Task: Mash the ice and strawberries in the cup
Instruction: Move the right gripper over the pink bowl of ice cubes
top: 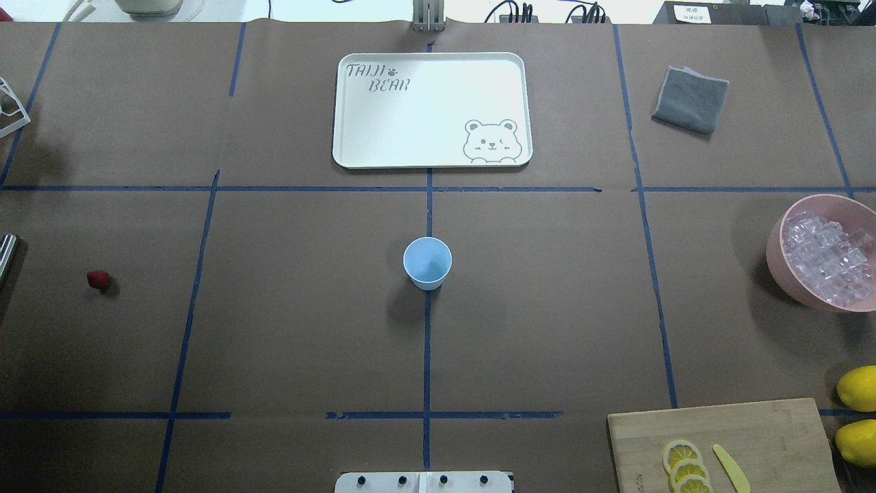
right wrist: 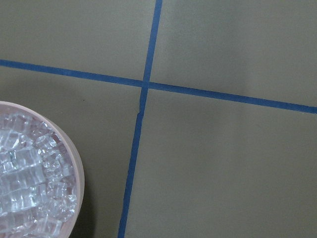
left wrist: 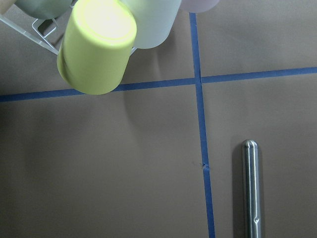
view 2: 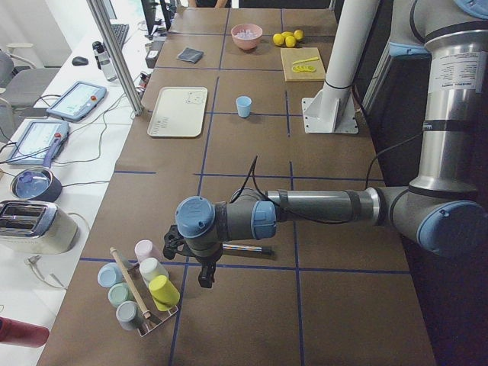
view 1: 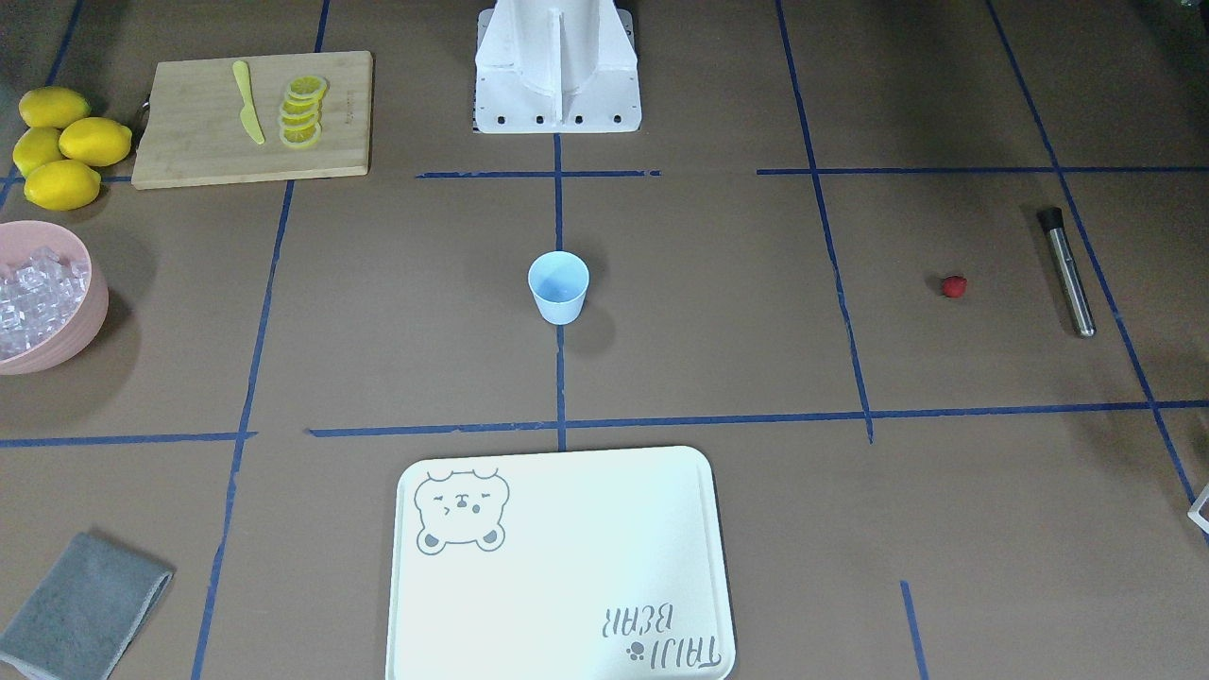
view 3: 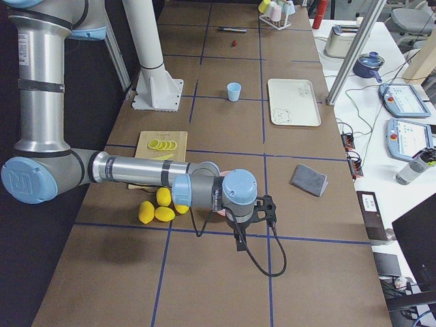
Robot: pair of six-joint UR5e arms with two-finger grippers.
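Light-blue plastic cup (top: 427,262) upright at mid-table, well apart from both pincers.

Left pincer (view 2: 206,278) pointing down over the table's left end, just beside a yellow cup (view 2: 164,292) lying tilted. Seen only from the side, so cannot tell whether clenched or released. Steel rod (left wrist: 250,191) flat on the paper close by, at the lower right of the left wrist view. Strawberry (top: 98,279) alone on the table, near that pincer on its cup-ward side, between rod and cup and touching neither, far nearer the rod.

Right pincer (view 3: 239,242) pointing down at the opposite end, near the pink bowl (top: 777,253). Again cannot tell whether clenched or released. Ice (top: 828,263) heaped in that bowl, at the lower left of the right wrist view, close beside the pincer. 4 lemons (view 1: 61,146) near the bowl, beside a cutting board (view 1: 189,142). Pale tray (top: 383,137) beyond the cup, well apart from both pincers.
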